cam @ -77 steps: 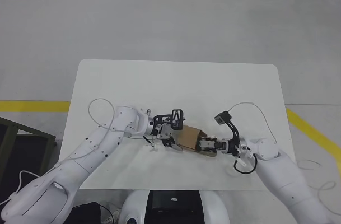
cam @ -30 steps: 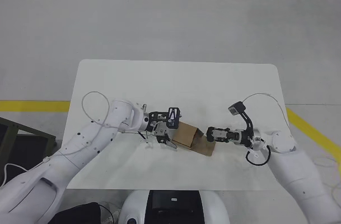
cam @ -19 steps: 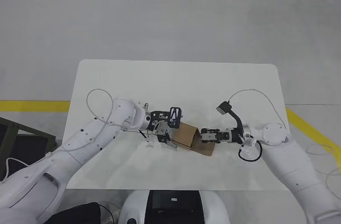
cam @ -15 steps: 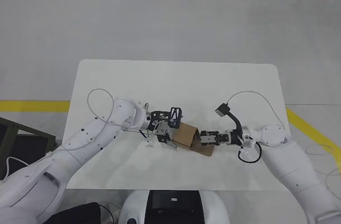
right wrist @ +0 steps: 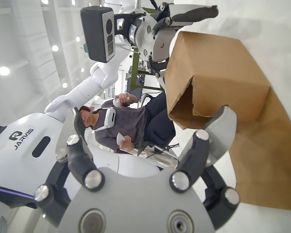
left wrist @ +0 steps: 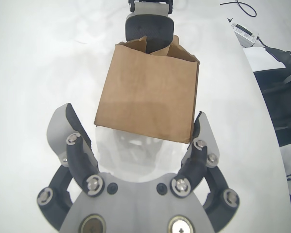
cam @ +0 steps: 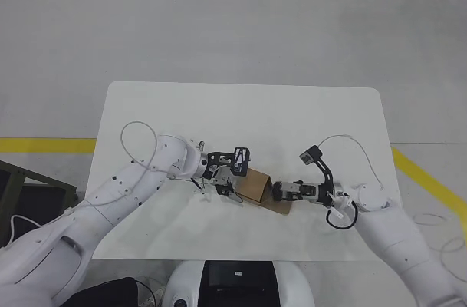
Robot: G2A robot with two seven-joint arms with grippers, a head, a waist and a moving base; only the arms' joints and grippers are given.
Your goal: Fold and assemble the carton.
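Carton (cam: 258, 186) on table (cam: 294, 115). Left tool (left wrist: 135, 127) spread, flanking one end. Right tool (right wrist: 149, 120) spread, at opposite open end.

light: bright, even | source: ceiling lamps (right wrist: 4, 70) | shadows: soft | wrist views: edges bowed

Carton (left wrist: 148, 93): brown matt cardboard, edges rough. Table (cam: 179, 115): white, smooth, matt. Left gripper (left wrist: 133, 116) & right gripper (right wrist: 150, 113): satin grey metal plates, black matt rubbery pads (left wrist: 76, 124), shiny screws.
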